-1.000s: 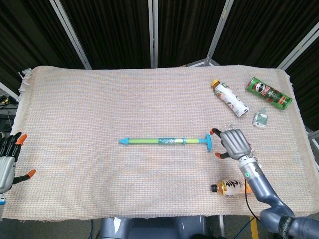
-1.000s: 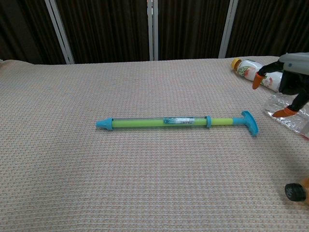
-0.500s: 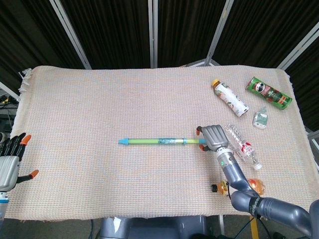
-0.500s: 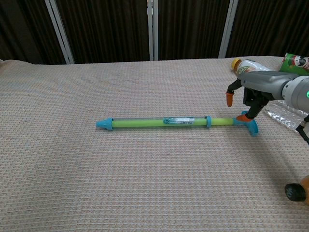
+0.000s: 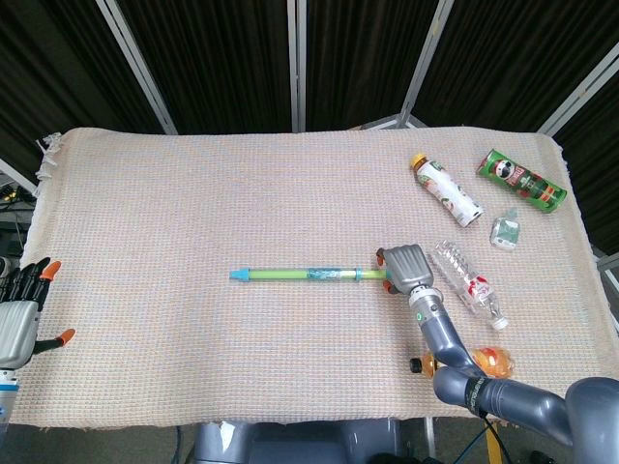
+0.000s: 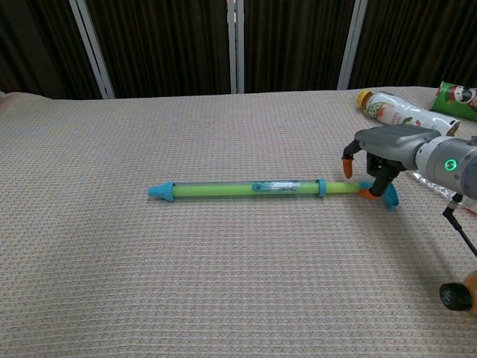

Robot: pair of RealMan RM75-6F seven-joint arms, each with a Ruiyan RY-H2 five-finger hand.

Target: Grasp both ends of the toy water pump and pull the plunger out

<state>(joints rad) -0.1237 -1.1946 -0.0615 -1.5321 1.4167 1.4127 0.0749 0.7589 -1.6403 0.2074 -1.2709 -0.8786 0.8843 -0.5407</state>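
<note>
Right hand [image 6: 381, 151] fingers curled over toy water pump [image 6: 246, 189] handle, grip unclear, left hand [image 5: 19, 307] spread, holding nothing

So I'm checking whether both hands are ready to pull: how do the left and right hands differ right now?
The right hand is down over the toy water pump at its T-handle end, while the left hand sits at the table's far left edge, well away from the pump's tip. The right hand's fingers curl around the handle; the left hand's are spread, holding nothing. Both have orange fingertips.
</note>
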